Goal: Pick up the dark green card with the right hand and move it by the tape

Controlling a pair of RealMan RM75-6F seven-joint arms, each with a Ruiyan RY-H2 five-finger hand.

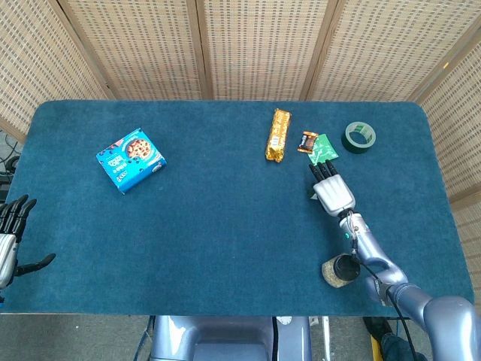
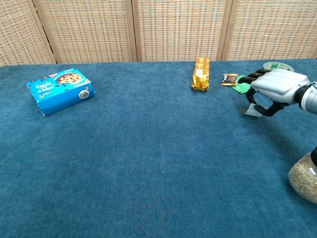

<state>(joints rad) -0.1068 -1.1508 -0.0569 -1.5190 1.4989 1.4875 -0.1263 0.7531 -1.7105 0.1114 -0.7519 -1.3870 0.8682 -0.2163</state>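
Observation:
The dark green card [image 1: 325, 148] lies flat on the blue cloth, just left of the dark green tape roll [image 1: 359, 137]. In the chest view the card [image 2: 241, 88] shows left of my right hand [image 2: 277, 89], with the tape [image 2: 277, 65] partly hidden behind that hand. My right hand [image 1: 331, 188] sits just on the near side of the card, its fingertips at the card's near edge, fingers curved and thumb closed on a pale scrap. At the table's near left corner my left hand [image 1: 11, 233] hovers with its fingers spread and nothing in them.
A small brown packet [image 1: 308, 141] touches the card's left side and a gold snack bar [image 1: 279, 134] lies further left. A blue cookie box [image 1: 131, 159] sits far left. A grain-filled jar [image 1: 340, 272] stands beside my right forearm. A pale scrap [image 2: 251, 111] is held in the right hand.

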